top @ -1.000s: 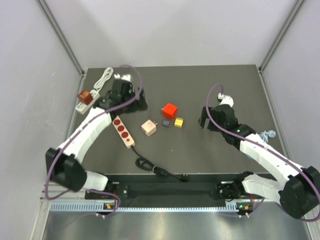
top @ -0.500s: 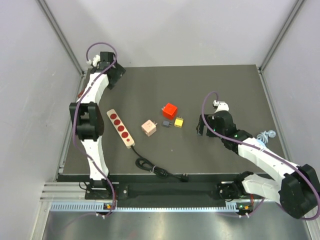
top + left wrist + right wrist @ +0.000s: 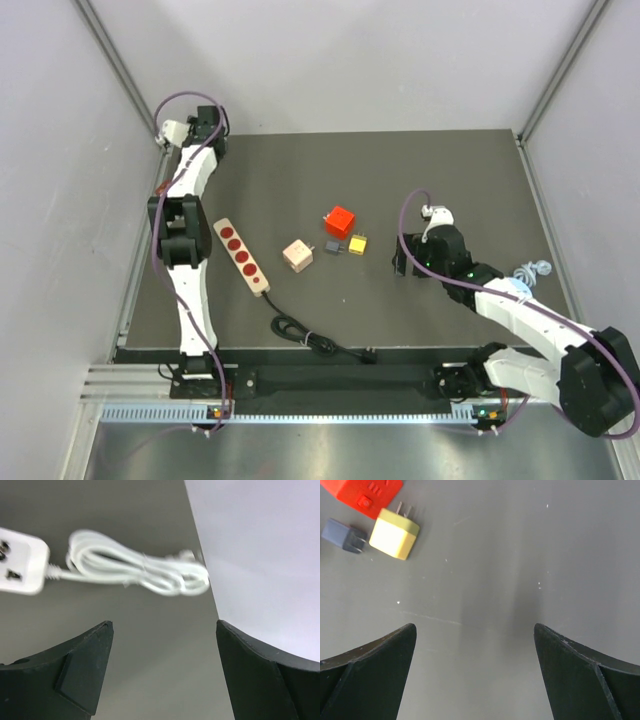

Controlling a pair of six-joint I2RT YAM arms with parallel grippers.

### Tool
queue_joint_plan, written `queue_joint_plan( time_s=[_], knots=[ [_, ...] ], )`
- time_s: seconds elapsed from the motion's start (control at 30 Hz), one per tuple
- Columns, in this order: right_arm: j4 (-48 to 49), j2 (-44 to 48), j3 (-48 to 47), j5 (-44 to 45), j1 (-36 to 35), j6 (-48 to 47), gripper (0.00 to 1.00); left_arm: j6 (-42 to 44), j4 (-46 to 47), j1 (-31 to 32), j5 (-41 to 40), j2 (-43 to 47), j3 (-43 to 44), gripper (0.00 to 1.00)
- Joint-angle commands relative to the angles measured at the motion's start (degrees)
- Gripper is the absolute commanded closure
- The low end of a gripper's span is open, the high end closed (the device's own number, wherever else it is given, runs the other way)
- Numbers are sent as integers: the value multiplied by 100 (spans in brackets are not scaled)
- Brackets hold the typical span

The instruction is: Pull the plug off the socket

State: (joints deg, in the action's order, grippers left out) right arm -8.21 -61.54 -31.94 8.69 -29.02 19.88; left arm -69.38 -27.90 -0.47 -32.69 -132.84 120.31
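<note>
Hovering over the right side of the desk (image 3: pixel 480 190), the right jaws stand spread, empty. At the far-left corner, the left jaws gape above the white socket strip (image 3: pixel 17 567); its reddish plug (image 3: pixel 160 188) barely shows.

1. Here's the left arm (image 3: pixel 192 300): white links, black joints.
2. The right arm (image 3: pixel 520 312) has the same white shells and black joints.
3. A purple cable (image 3: pixel 186 95) loops along each arm.
4. The fingers (image 3: pixel 75 680) are matte black and wedge-shaped.
</note>
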Motion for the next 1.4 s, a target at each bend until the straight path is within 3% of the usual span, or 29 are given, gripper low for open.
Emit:
queue_joint_plan(
  time_s=[0.0,0.37,0.53,0.63,0.73,0.77,0.9,1.37],
  knots=[
    [162,28,-84,-8,-69,-124,0,-724,207,-322,-336,-225,195,12],
    [-32,204,-145,186,-69,-213,0,-1445,566,-753,613,-796,1,14],
    [-58,212,-163,186,-69,-125,0,-1508,637,-788,825,-963,1,24],
    [-67,230,-163,177,-69,-98,0,-1403,742,-797,948,-946,-130,37],
    [-67,195,-180,186,-78,-125,0,-1209,996,-805,1097,-824,-420,56],
    [-76,195,-189,186,-69,-133,0,-1096,1128,-788,1159,-779,-517,71],
    [-93,186,-207,177,-69,-133,0,-840,1225,-788,1405,-534,-947,100],
    [-427,634,-172,116,-69,-28,0,179,1735,-490,2398,750,-2731,100]
  ],
)
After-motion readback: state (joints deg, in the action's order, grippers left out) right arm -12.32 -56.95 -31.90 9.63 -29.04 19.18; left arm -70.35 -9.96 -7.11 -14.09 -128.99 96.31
